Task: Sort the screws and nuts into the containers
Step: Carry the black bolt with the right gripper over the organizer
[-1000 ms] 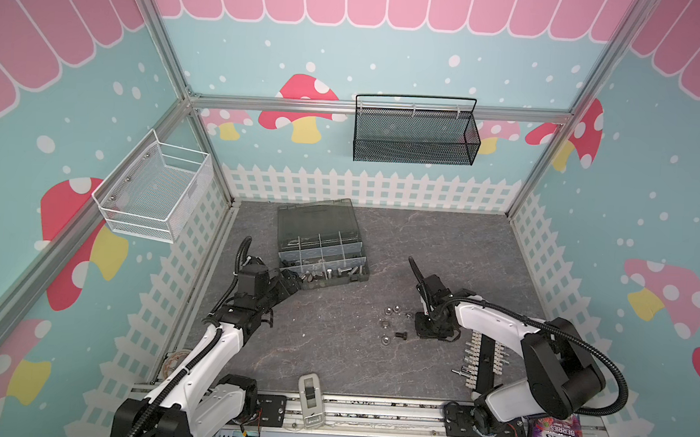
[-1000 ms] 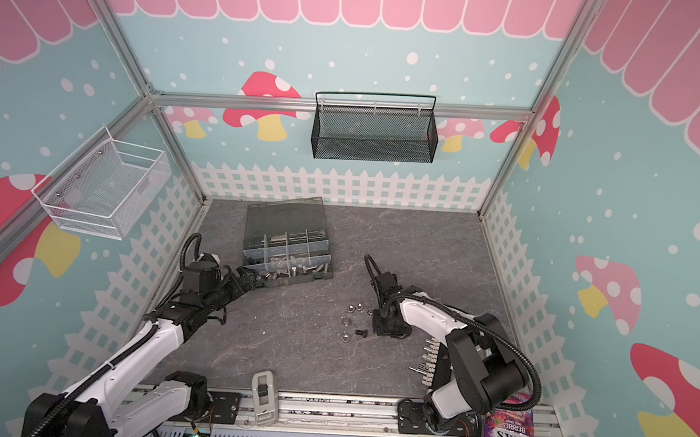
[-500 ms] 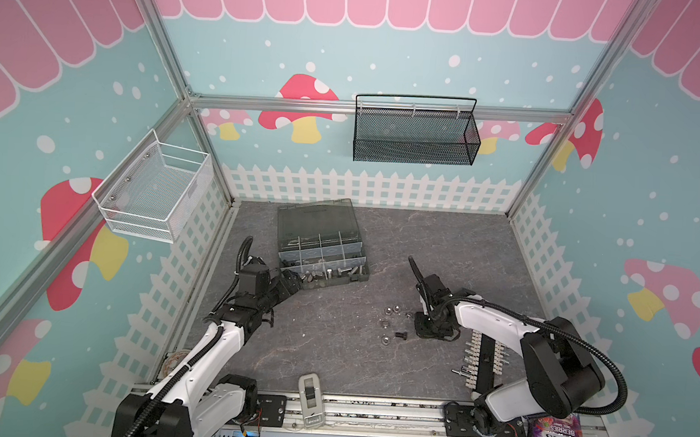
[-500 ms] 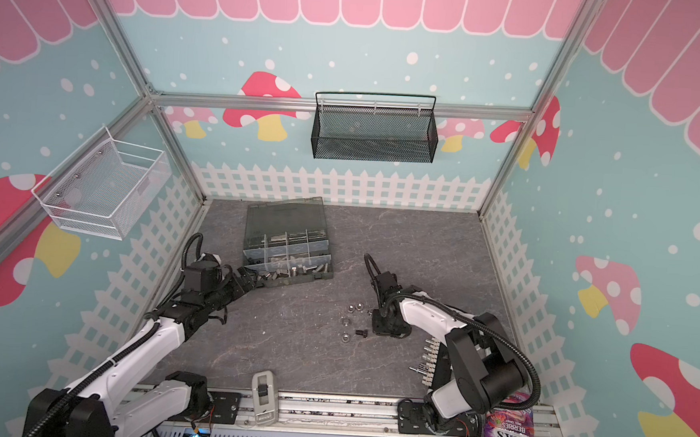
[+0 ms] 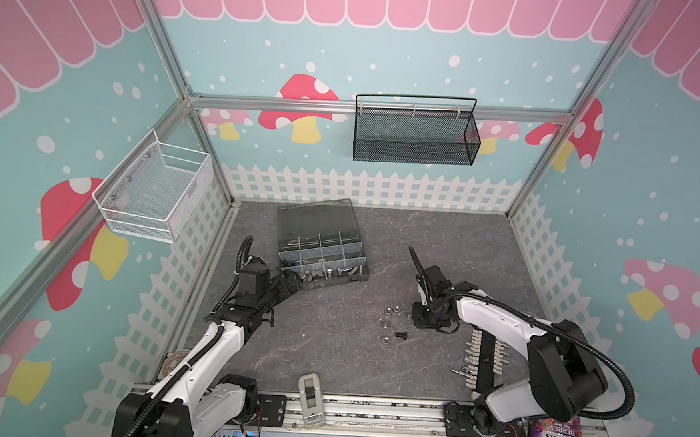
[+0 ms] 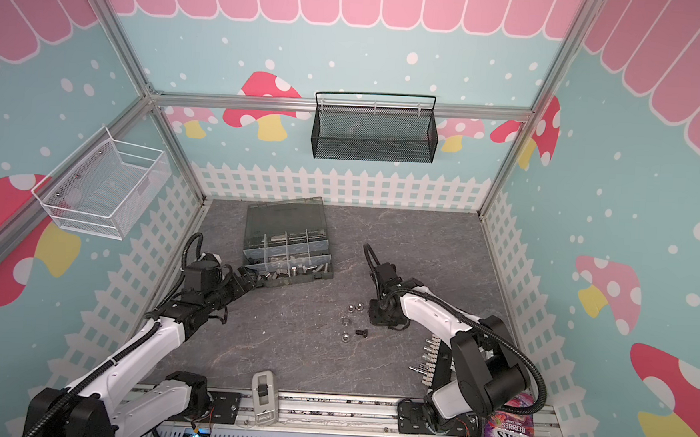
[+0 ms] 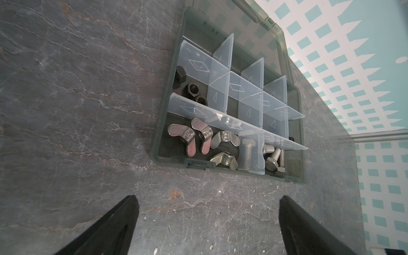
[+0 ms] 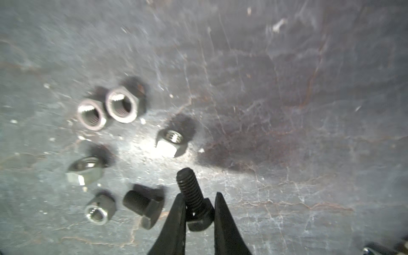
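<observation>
Out on the tabletop [image 5: 310,362] to the right of the organizer box [image 5: 336,284], the right hand [image 8: 198,195] clamps a black screw [image 8: 187,183] beside loose nuts [image 8: 121,107], a grip seen only in its wrist view, while the left hand [image 7: 208,197] gapes empty before the box's front compartments [image 7: 220,117], stocked with wing nuts [image 7: 187,136].

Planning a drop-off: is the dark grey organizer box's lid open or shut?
Open. The smoky see-through lid is swung back behind the dark grey plastic organizer box, leaving its pale-divided compartments uncovered.
</observation>
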Robot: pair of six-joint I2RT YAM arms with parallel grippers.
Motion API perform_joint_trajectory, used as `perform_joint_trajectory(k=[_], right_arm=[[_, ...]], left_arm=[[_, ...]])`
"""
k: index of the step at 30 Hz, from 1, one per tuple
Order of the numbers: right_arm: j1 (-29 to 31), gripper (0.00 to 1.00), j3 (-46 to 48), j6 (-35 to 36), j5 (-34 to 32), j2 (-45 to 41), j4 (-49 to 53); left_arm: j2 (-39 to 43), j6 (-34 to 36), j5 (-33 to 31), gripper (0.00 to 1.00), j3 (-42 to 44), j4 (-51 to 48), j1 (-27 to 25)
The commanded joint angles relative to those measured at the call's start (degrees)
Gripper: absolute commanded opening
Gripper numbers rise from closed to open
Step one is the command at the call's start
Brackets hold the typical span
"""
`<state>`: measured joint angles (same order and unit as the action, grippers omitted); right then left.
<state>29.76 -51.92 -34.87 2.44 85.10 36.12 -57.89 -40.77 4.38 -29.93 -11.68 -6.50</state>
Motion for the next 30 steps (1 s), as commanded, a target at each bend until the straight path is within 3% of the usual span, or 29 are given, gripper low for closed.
perform_joint_trajectory(k=[1,7,20,30], right_arm=[[1.0,0.06,-5.3,1.4,-0.3,0.7,-1.3],[3.2,0.06,-16.0,3.5,0.3,7.4,-6.8],[6.6,0.03,-44.5,9.5,-0.6,31.8,-9.0],[7.0,0.06,-57.4,11.8,-0.4,43.3,-8.1]], left_arm=[[-0.4,-0.8,0.3,1.0,-0.6,0.9,0.3],[0.2,-0.9,0.2,1.0,-0.4,0.8,0.3],[1.0,-0.7,0.1,1.0,-0.7,-0.1,0.3],[2.1,-0.7,-0.4,1.0,-0.4,-0.8,0.3]])
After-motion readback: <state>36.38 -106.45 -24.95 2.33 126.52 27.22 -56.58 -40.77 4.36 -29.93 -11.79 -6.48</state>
